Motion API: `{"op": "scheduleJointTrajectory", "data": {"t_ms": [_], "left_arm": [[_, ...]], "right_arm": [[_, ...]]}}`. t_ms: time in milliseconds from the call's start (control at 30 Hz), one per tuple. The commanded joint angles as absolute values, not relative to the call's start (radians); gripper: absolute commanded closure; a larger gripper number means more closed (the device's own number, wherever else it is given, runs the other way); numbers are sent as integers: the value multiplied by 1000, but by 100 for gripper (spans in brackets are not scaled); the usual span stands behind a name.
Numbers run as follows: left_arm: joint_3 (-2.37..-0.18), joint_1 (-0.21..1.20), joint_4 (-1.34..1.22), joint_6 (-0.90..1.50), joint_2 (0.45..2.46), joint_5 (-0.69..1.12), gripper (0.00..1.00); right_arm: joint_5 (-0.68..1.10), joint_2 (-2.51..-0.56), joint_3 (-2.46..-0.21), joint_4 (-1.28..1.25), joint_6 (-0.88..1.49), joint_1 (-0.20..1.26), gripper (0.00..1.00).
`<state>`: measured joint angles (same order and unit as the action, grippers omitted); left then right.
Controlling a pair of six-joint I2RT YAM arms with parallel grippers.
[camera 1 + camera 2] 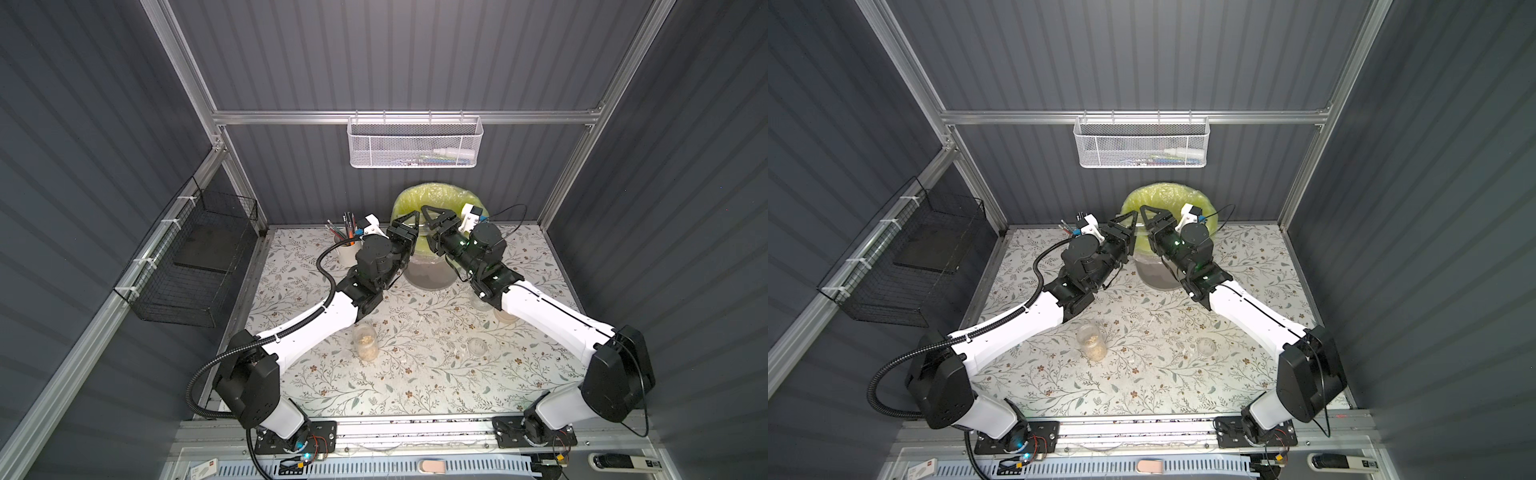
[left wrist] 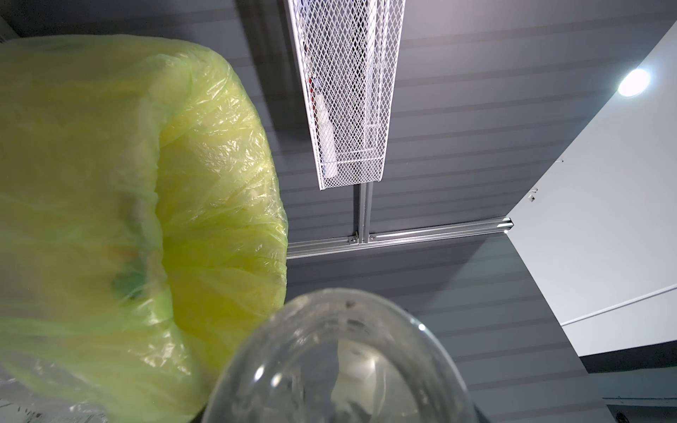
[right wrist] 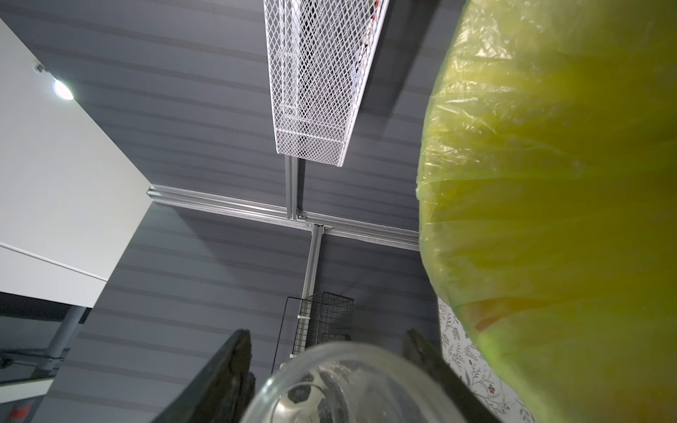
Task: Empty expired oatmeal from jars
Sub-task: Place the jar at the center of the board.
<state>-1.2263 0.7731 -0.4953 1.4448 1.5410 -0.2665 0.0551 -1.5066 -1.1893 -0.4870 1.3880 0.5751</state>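
Left wrist view: a round clear glass jar point(image 2: 340, 366); right wrist view: jaws flank it, grip unclear.

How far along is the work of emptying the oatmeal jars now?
Done: the held jar at the bin bag looks empty, with only dust on the glass. In hand: the left hand grips it, and fingers of the right hand flank it. Left: the second jar on the table holds oatmeal. A small clear glass near the right arm looks empty; I cannot tell more.
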Motion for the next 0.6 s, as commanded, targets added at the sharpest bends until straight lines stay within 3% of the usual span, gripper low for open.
{"op": "scheduleJointTrajectory", "data": {"t_ms": [0,200,400,533,567], "left_arm": [[-1213,783,-475,1423,1523,-271,63],[-1209,784,-480,1421,1528,-271,53],[-1207,784,-451,1392,1502,-299,18],[-1202,783,-428,1365,1483,-334,0],[-1197,782,-431,1365,1481,-338,0]], "right_arm": [[58,-1503,-1179,-552,1379,584,40],[49,-1496,-1172,-551,1371,583,52],[29,-1483,-1169,-519,1352,584,57],[25,-1477,-1171,-504,1343,585,58],[23,-1475,-1172,-500,1340,585,58]]}}
